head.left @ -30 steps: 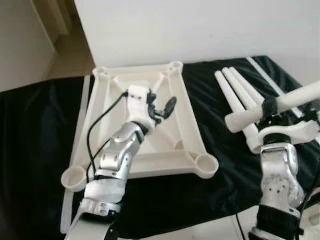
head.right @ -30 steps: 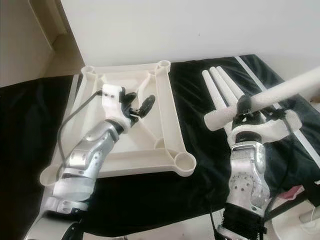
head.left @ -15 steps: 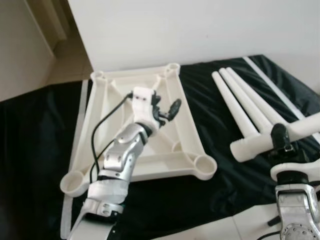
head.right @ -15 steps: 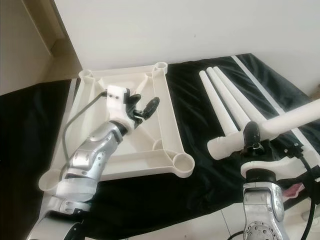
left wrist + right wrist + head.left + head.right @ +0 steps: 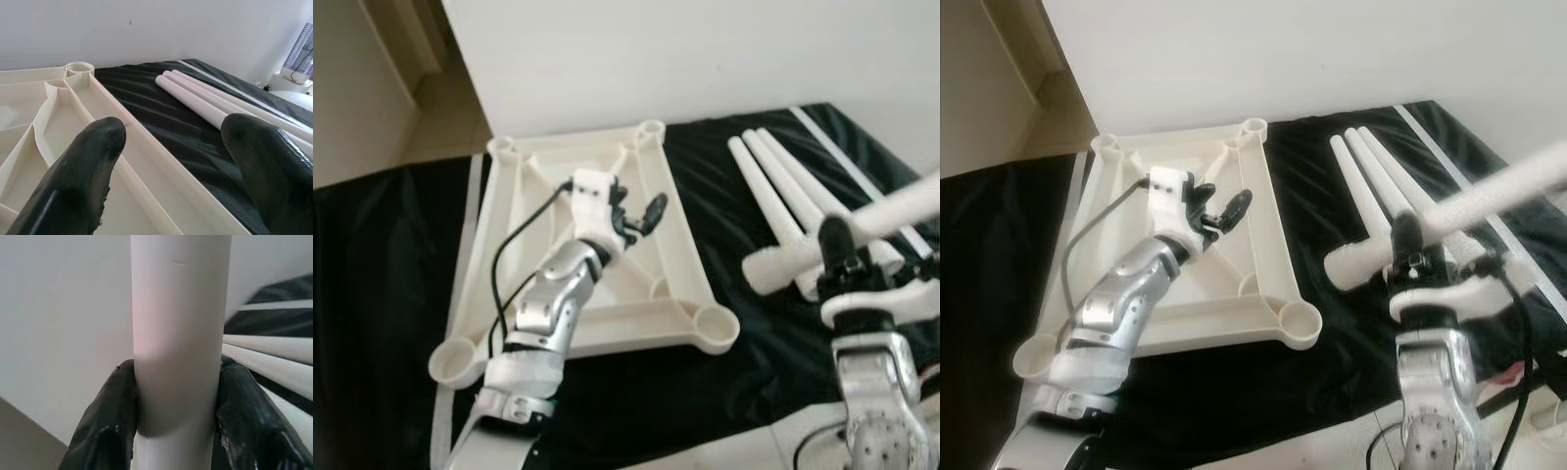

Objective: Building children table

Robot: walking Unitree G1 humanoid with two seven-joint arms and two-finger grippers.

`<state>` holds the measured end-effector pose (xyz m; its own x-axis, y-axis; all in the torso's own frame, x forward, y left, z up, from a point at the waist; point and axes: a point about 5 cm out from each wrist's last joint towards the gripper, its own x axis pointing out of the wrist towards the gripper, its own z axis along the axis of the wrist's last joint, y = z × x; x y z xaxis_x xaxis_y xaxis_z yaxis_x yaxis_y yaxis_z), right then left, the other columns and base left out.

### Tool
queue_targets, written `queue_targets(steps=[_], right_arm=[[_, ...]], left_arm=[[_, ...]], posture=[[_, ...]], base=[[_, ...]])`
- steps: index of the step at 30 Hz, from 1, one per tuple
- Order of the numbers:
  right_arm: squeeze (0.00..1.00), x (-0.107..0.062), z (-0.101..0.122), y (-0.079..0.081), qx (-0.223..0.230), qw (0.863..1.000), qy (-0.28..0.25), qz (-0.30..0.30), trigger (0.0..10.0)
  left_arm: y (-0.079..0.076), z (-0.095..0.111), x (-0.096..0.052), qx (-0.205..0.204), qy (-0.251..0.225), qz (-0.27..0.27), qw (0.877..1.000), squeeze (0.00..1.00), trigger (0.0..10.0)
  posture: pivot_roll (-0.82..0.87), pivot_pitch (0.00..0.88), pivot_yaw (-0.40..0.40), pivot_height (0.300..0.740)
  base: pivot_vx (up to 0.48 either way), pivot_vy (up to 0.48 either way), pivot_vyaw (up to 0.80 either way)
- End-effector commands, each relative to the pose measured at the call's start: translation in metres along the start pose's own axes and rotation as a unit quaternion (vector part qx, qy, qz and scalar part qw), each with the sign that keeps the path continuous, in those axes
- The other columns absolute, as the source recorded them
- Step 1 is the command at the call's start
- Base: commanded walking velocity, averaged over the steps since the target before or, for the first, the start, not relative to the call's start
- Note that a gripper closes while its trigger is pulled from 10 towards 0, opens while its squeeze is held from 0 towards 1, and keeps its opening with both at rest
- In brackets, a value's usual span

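An upside-down cream table top (image 5: 685,259) with round corner sockets lies on a black cloth. My left gripper (image 5: 636,215) hovers open over its ribbed middle, nothing between its fingers (image 5: 83,161). My right gripper (image 5: 837,257) is shut on a white table leg (image 5: 862,227), held above the cloth to the right of the table top, its thick end pointing left. In the right wrist view the fingers (image 5: 107,416) clamp both sides of the leg (image 5: 178,323). Three more white legs (image 5: 773,186) lie side by side on the cloth at the back right.
A white wall (image 5: 705,49) runs behind the cloth. The nearest empty corner socket (image 5: 714,328) sits at the table top's front right. Pale floor (image 5: 372,108) shows at the back left. A white appliance (image 5: 298,58) stands past the legs.
My right arm has swung the held leg left and slightly up, nearer the table top's front right corner. The left gripper has stayed open over the table top.
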<state>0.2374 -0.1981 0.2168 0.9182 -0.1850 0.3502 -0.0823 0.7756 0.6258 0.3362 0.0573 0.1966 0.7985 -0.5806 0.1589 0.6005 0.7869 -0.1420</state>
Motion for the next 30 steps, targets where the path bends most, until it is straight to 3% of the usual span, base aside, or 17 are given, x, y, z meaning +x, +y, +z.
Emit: queue_targets(steps=[1,4,11,14,21,23,30], right_arm=[[0.00,0.004,-0.006,0.002,-0.009,1.000,0.009,0.008,10.0],[0.00,0.021,-0.020,0.018,-0.062,0.996,0.032,0.051,10.0],[0.00,0.026,-0.037,0.035,-0.157,0.978,0.074,0.113,10.0],[0.00,0.023,-0.043,0.041,-0.192,0.966,0.087,0.150,10.0],[0.00,0.015,-0.051,0.039,-0.218,0.953,0.097,0.186,10.0],[0.00,0.005,-0.058,0.037,-0.218,0.946,0.105,0.217,10.0],[0.00,-0.008,-0.070,0.027,-0.221,0.939,0.126,0.231,10.0]], left_arm=[[-0.005,-0.002,-0.001,0.004,0.007,-0.036,0.999,0.00,10.0],[-0.011,-0.004,-0.003,0.007,0.010,-0.056,0.998,0.00,10.0],[-0.022,-0.012,-0.011,0.036,0.021,-0.117,0.992,0.00,10.0],[-0.031,-0.019,-0.021,0.076,0.026,-0.169,0.982,0.00,10.0],[-0.041,-0.030,-0.041,0.085,0.049,-0.238,0.966,0.00,10.0],[-0.047,-0.042,-0.057,0.096,0.082,-0.285,0.950,0.00,10.0],[-0.047,-0.055,-0.071,0.125,0.124,-0.321,0.931,0.00,10.0]], posture=[[-0.09,0.018,0.048,0.740],[-0.10,0.018,0.035,0.740],[-0.09,0.002,0.012,0.740],[-0.07,0.000,-0.009,0.740],[-0.05,0.000,-0.008,0.740],[-0.05,0.000,-0.006,0.740],[-0.05,0.000,-0.002,0.740]], base=[[0.000,0.000,0.00],[0.000,0.000,0.00],[0.000,0.000,0.00],[0.000,0.000,0.00],[0.000,0.000,0.00],[0.000,0.000,0.00],[0.000,0.000,0.00]])
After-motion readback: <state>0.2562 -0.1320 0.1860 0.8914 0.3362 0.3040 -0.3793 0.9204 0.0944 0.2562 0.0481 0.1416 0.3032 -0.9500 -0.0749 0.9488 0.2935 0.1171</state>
